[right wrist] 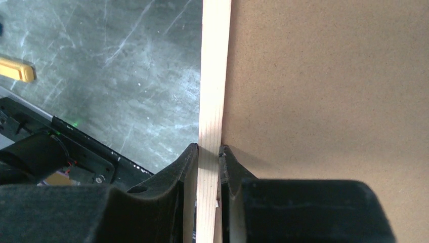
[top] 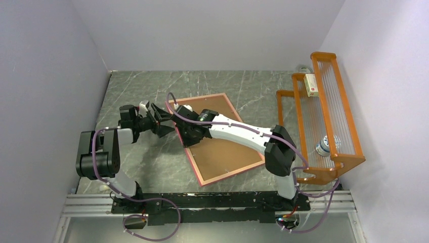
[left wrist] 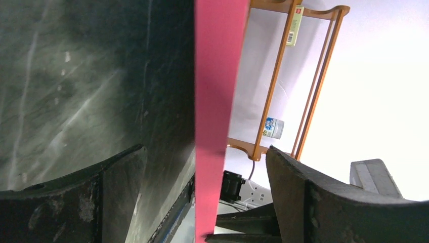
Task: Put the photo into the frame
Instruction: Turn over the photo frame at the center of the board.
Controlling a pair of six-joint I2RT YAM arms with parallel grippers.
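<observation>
Frame [right wrist: 215, 76], back-up, left edge held up off the surface [top: 152, 91], we judge light, stiff and thin-railed: right tool [right wrist: 208, 167] pinches its wooden rail, left tool [left wrist: 206, 149] gapes wide astride the pink edge, gripping nothing.

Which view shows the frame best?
Top external: most of the frame shows, back side up. Left wrist shows only a pink strip inside the open left tool; right wrist only the pale wooden rail pinched by the right tool and part of the brown back.
</observation>
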